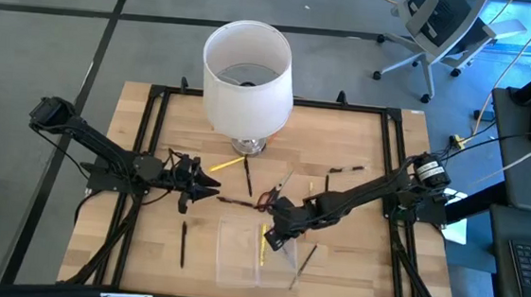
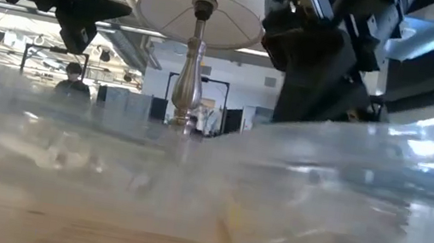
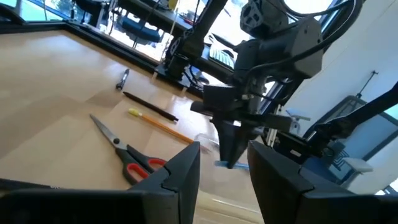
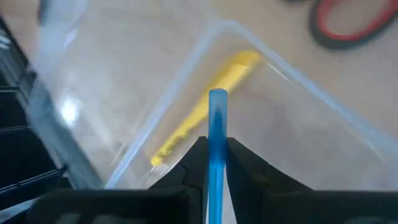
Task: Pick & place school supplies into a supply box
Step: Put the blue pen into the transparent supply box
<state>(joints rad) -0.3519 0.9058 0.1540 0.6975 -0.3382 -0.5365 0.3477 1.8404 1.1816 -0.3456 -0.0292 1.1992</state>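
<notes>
Clear plastic supply box (image 4: 323, 118) open, flat on table; yellow pen (image 4: 199, 118) lying inside. Blue pen (image 4: 217, 143) upright above it. Red-handled scissors (image 3: 127, 155) flat, blades closed.

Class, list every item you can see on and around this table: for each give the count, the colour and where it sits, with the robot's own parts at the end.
Supply box: one, clear plastic, front middle of the table.
Yellow pen: one, lying inside the box.
Blue pen: one, held over the box by the right hand.
Scissors: one pair, red handles, on the table between the two hands.
Yellow pencil: one, on the table near the lamp base.
Dark pens: several, one left of the box, one in front of the lamp base, the others on the right of the table.
Lamp: one, white shade, back middle of the table.
Left hand: one, dark, open, left of the scissors.
Right hand: one, dark, shut on the blue pen.
</notes>
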